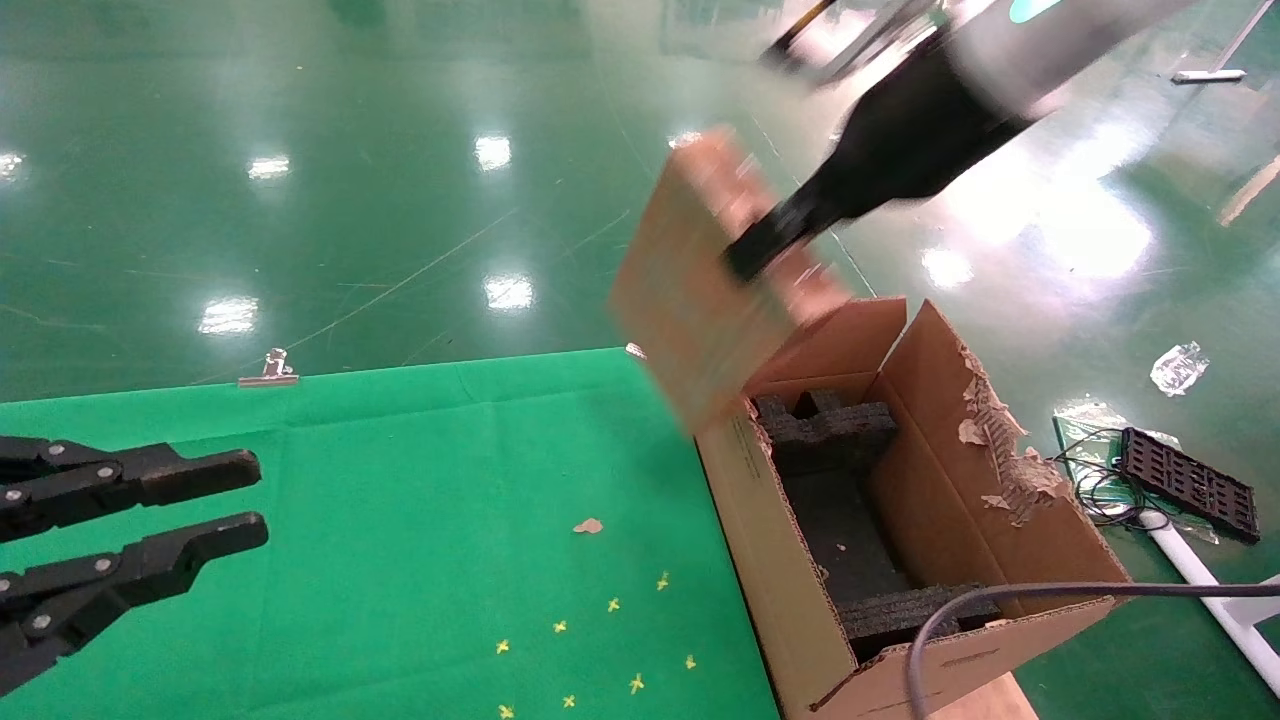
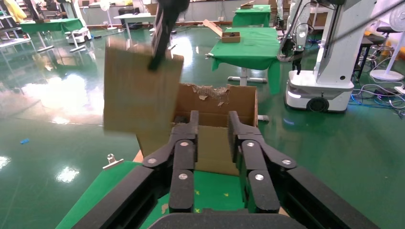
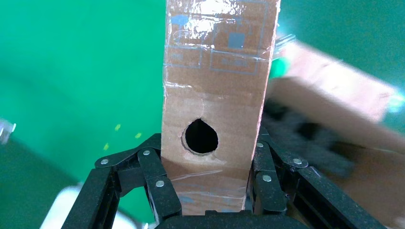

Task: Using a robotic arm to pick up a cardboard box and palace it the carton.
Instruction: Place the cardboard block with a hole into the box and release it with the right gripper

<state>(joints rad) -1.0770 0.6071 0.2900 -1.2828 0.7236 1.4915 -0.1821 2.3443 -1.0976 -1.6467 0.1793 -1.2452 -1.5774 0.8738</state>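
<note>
My right gripper [image 1: 765,245], on the white robotic arm [image 1: 1040,45], is shut on the cardboard box [image 1: 700,290], a slim taped brown box held tilted in the air above the far left corner of the carton [image 1: 780,560]. In the right wrist view the fingers [image 3: 157,181] clamp the cardboard box [image 3: 215,86] on both sides, its round hole facing the camera. The carton stands open beside the green table, with black foam blocks [image 1: 830,430] inside. My left gripper [image 1: 245,500] is open and empty over the table's left side. The left wrist view shows the cardboard box [image 2: 138,90] hanging before the carton [image 2: 215,143].
The green cloth table [image 1: 400,520] bears yellow cross marks [image 1: 610,605] and a cardboard scrap [image 1: 588,525]. A grey cable [image 1: 1000,600] arcs over the carton's near corner. A black grid part [image 1: 1190,485], wires and plastic litter lie on the floor at the right. A metal clip [image 1: 270,370] sits on the table's far edge.
</note>
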